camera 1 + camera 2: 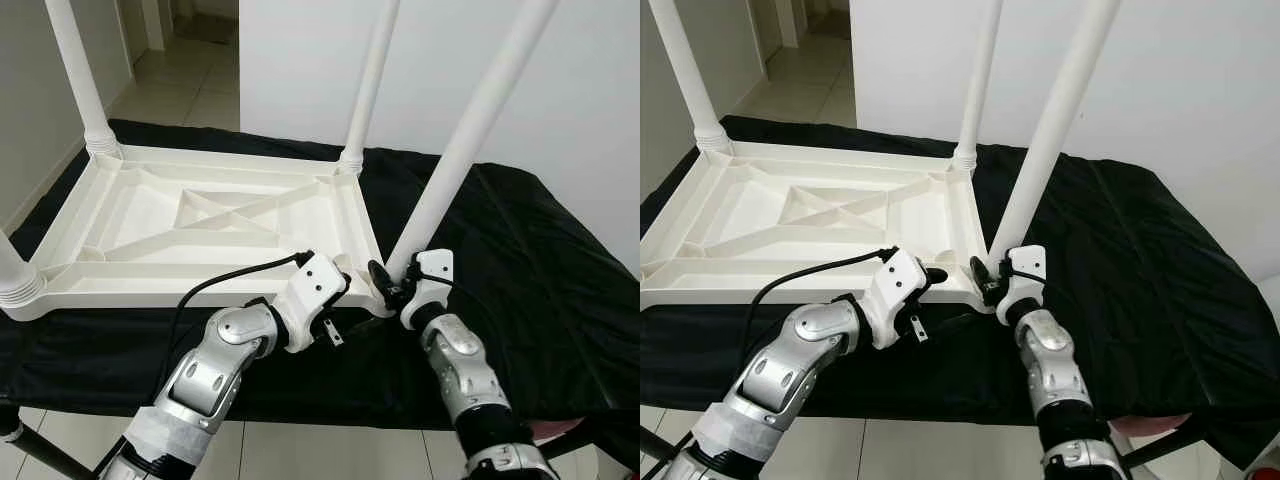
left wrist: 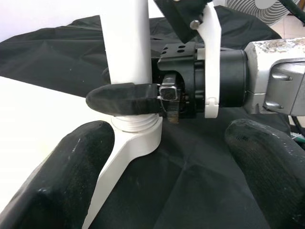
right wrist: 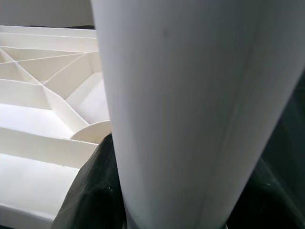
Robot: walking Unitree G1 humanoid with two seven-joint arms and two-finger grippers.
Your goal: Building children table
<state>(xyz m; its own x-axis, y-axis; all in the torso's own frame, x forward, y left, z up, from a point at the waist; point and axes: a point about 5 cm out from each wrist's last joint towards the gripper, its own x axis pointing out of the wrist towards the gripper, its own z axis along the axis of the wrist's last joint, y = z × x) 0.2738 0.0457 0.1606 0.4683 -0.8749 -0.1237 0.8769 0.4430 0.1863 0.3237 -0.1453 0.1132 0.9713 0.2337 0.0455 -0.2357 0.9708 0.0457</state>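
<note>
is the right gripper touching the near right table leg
Touching. In the left wrist view, the right gripper has a black finger pressed against the table leg just above its socket.

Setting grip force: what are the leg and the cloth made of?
Leg: looks like moulded white plastic, smooth with a slight sheen, matching the ribbed tabletop. Right pincer is shut on its base. Cloth: thin black fabric, wrinkled, faintly glossy; probably synthetic.

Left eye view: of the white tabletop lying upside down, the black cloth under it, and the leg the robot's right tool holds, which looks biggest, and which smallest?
1. Black cloth, spread well past the tabletop.
2. Upside-down tabletop.
3. Table leg, held near its base by the right tool; it runs out of the picture, so only its visible part is ranked.
</note>
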